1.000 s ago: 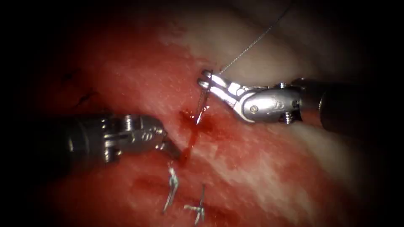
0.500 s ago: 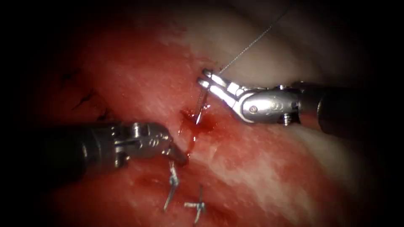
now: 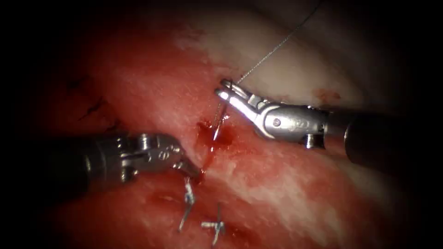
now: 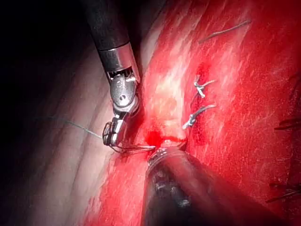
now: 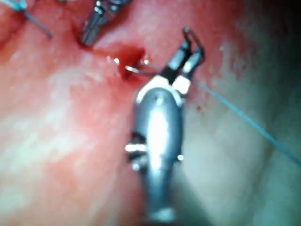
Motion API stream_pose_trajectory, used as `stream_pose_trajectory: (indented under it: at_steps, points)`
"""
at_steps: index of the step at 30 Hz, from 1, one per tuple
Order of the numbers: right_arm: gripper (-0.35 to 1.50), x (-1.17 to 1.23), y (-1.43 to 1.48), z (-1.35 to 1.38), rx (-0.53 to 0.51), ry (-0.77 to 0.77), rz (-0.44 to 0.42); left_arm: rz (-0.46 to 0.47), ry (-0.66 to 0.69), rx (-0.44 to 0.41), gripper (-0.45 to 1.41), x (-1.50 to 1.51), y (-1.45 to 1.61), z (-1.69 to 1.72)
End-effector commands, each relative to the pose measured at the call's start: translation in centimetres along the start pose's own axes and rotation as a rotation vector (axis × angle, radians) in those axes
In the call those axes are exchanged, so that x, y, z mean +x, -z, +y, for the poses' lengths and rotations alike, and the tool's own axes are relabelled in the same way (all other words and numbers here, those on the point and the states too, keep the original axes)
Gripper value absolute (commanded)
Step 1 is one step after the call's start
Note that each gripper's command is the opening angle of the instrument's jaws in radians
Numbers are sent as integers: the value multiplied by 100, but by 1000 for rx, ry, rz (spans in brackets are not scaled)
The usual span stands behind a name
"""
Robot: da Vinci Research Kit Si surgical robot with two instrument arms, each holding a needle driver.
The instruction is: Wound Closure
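Two finished stitches (image 3: 203,212) sit low on the cut (image 3: 210,152) – more closure left above them; right tool (image 3: 226,90) clamps the needle (image 3: 218,124) near its tail, tip in the tissue (image 3: 152,83) at the cut's right edge, thread (image 3: 277,46) trailing up-right; left tool (image 3: 191,169) closed, empty, pressing the left edge

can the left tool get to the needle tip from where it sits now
Probably yes: the left tool sits by the cut, left of the needle, nothing between. The right tool holds its upper end.

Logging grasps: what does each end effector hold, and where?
Right end effector grips the needle near its thread end; left end effector presses the tissue, hold unclear.
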Motion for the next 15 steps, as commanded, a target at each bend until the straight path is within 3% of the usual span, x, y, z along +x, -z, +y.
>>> stream_pose_trajectory:
  at_steps: [1, 15]
  points:
    - [-35, -6, -7, -5, 3, -5, 1, 0, -2, 0, -45, 1, -6, -4]
    - [-35, 5, -8, -2, -35, -229, -19, 8, -2, 4, -45, 2, -9, -7]
